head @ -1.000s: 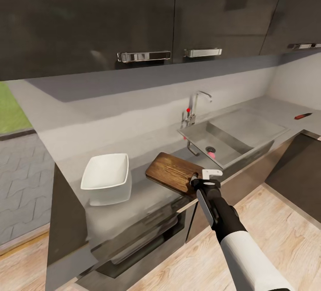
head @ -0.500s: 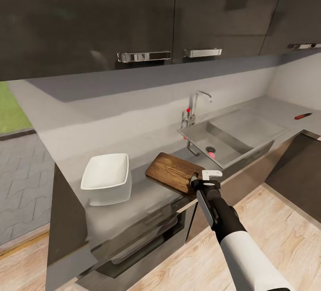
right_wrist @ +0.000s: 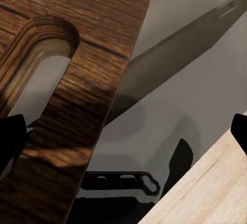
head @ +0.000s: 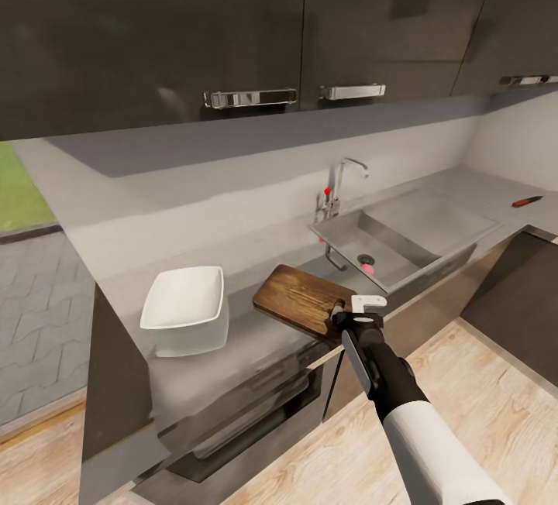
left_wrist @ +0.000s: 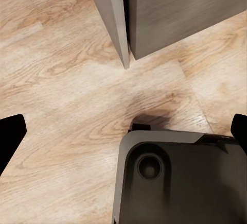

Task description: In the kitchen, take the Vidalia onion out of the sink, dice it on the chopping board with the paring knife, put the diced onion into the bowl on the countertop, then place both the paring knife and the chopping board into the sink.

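My right gripper [head: 363, 308], jaws wide, sits at the brown wood-grain chopping board [head: 304, 300]'s slot end; white squarish bowl [head: 186, 308] empty, red-handled paring knife [head: 526, 201] far off, dicing not begun; left jaws wide too.

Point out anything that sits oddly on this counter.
The knife lies alone at the counter's far right end, beyond the sink and well away from the board. The board itself sits skewed, its handle end right at the counter's front edge beside the right gripper. The bowl looks fine.
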Robot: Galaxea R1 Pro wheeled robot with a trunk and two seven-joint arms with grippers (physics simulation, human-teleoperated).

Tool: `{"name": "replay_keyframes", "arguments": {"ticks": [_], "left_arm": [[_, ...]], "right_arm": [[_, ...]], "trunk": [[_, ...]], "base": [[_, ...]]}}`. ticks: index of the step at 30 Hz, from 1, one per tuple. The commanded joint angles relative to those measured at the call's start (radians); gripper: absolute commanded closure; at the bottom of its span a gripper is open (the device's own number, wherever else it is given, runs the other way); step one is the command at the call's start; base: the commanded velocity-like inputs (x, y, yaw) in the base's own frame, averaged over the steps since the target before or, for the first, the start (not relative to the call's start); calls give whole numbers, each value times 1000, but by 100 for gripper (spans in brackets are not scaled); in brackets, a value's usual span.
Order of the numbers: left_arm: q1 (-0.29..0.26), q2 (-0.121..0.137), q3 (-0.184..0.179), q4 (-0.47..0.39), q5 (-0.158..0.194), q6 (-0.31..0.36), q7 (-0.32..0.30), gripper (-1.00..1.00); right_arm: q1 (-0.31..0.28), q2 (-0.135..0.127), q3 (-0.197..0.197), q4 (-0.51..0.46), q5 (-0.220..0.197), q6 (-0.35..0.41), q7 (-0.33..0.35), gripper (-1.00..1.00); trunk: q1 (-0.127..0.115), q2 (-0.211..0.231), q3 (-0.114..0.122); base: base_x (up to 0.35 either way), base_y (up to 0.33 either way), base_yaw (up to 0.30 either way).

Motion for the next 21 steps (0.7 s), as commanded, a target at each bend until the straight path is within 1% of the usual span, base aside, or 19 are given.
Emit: {"name": "replay_keyframes", "arguments": {"ticks": [1, 21], "left_arm": [[0, 0, 0, -1, 4, -2, 0, -100], [0, 0, 0, 3, 4, -2, 0, -100]], "right_arm": [[0, 0, 2, 16, -7, 7, -6, 100], [0, 0, 2, 16, -7, 7, -6, 100]], "trunk": [[1, -1, -2], [1, -1, -2]], "base": [[0, 0, 0], [0, 0, 0]]}}
